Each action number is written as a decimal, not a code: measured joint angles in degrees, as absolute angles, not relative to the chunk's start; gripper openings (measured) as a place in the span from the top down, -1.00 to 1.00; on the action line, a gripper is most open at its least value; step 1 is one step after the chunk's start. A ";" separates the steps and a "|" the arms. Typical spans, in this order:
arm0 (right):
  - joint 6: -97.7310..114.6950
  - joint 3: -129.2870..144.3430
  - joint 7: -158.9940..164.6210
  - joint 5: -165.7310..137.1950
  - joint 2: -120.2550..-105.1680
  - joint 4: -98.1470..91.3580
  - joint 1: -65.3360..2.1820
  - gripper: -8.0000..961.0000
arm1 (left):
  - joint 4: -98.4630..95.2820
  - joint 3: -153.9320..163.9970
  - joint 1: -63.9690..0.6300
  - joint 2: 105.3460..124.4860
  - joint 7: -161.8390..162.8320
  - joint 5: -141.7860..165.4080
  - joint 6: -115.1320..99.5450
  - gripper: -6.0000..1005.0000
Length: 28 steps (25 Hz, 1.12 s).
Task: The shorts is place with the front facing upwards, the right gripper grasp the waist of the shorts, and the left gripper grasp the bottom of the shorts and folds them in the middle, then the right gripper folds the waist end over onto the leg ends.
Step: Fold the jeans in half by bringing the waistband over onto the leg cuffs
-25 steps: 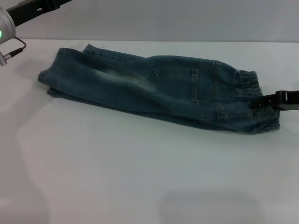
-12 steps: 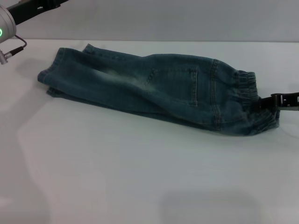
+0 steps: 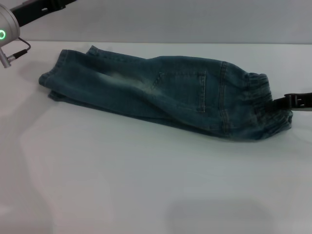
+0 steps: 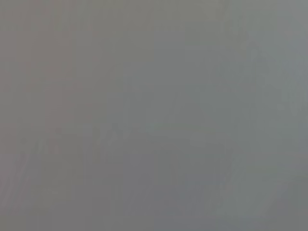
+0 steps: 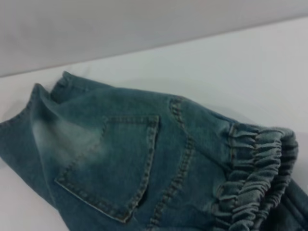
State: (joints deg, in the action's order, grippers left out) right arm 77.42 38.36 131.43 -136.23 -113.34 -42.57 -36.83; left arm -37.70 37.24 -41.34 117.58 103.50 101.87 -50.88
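The blue denim shorts [image 3: 156, 95] lie folded lengthwise across the white table, back pocket [image 3: 183, 90] facing up. The leg ends [image 3: 51, 80] point left, and the ruffled waist end [image 3: 261, 105] points right. My right gripper [image 3: 276, 104], a slim black claw, reaches in from the right edge and is shut on the waistband, which bunches up slightly around it. The right wrist view shows the pocket [image 5: 110, 163] and the gathered waistband [image 5: 255, 175] close up. Only the wrist [image 3: 6, 33] of my left arm shows, at the top left with its green light; its claw is out of view.
The white table [image 3: 146, 175] spreads in front of the shorts. A grey wall [image 3: 195, 19] runs behind the table's far edge. The left wrist view shows only flat grey.
The right gripper has drawn slightly right and up, and the waistband has lifted and bunched with it. The left wrist has shifted a little at the top left.
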 joint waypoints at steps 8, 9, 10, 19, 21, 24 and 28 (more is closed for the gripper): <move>82.55 38.26 131.79 -134.98 -114.10 -49.32 -35.85 0.96 | -37.09 37.27 -41.59 117.57 103.38 101.56 -50.64 -0.66; 83.08 38.26 131.79 -134.92 -114.28 -50.28 -35.71 0.96 | -36.95 37.26 -41.62 117.60 103.37 101.52 -50.61 -0.66; 83.57 38.25 131.80 -134.88 -114.53 -51.33 -35.54 0.96 | -36.72 37.26 -41.67 117.63 103.36 101.52 -50.59 -0.66; 89.24 38.86 131.33 -132.99 -116.28 -59.20 -34.37 0.96 | -36.02 37.27 -41.89 117.63 103.34 101.46 -49.98 -0.66; 89.80 39.02 130.98 -132.64 -116.36 -59.47 -34.17 0.96 | -35.65 37.27 -41.98 117.65 103.30 101.42 -49.92 -0.66; 90.53 39.22 130.78 -132.62 -116.36 -59.33 -34.02 0.96 | -35.59 37.27 -42.03 117.66 103.27 101.41 -49.66 -0.66; 91.85 39.59 130.76 -133.22 -116.37 -57.95 -33.86 0.96 | -35.59 37.26 -42.08 117.68 103.27 101.41 -49.44 -0.66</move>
State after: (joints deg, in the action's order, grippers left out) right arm 91.85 39.59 130.76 -133.22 -116.37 -57.95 -33.86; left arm -35.59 37.26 -42.08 117.68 103.27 101.41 -49.44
